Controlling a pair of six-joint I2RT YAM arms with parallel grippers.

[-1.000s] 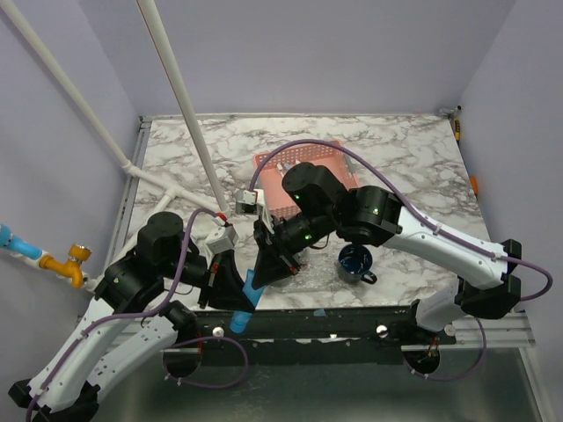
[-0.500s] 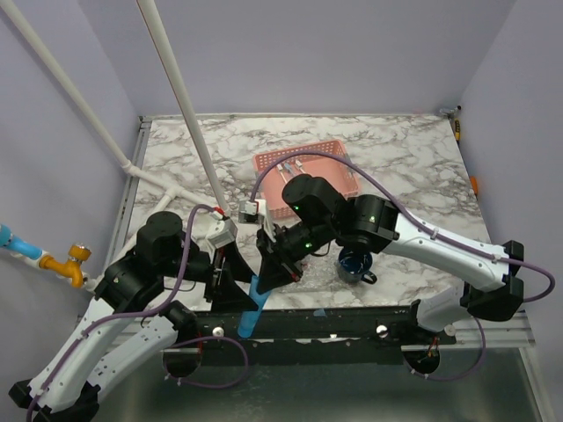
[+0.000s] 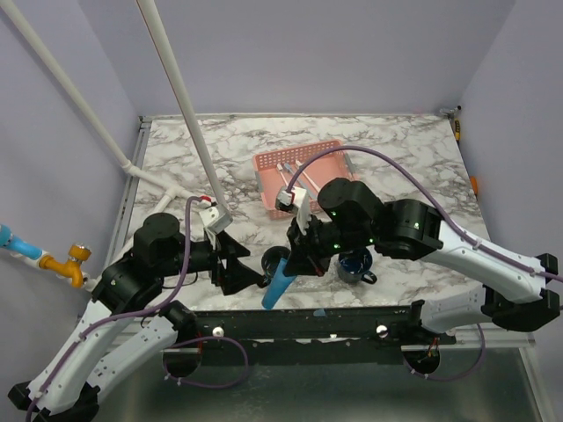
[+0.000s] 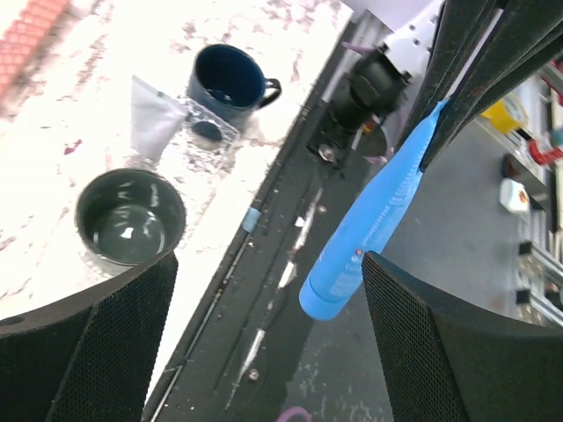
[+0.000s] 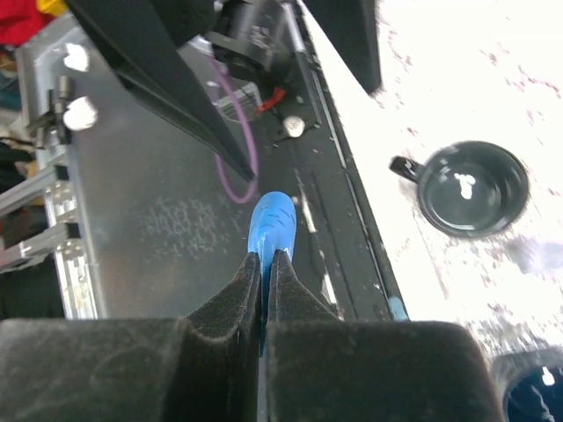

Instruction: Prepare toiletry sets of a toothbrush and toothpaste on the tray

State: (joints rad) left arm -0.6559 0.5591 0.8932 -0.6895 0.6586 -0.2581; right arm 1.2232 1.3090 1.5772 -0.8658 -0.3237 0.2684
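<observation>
A blue toothpaste tube (image 3: 280, 288) hangs cap down over the table's near edge, and my right gripper (image 3: 299, 261) is shut on its flat crimped end. In the right wrist view the tube (image 5: 271, 227) pokes out beyond the closed fingertips (image 5: 262, 257). My left gripper (image 4: 268, 259) stands open, its fingertips just left of the tube (image 4: 369, 230) without touching it. The clear tray (image 4: 215, 132) lies between two mugs with a pale tube end (image 4: 151, 123) on it. I cannot make out a toothbrush.
A black mug (image 3: 275, 258) and a blue mug (image 3: 356, 262) stand near the front edge. The pink basket (image 3: 308, 171) sits mid-table with small pale items in it. White poles (image 3: 185, 105) cross the left side.
My left gripper has opened, let go of the blue tube and moved toward the back of the table. The right arm has swung right, carrying the tube with it.
</observation>
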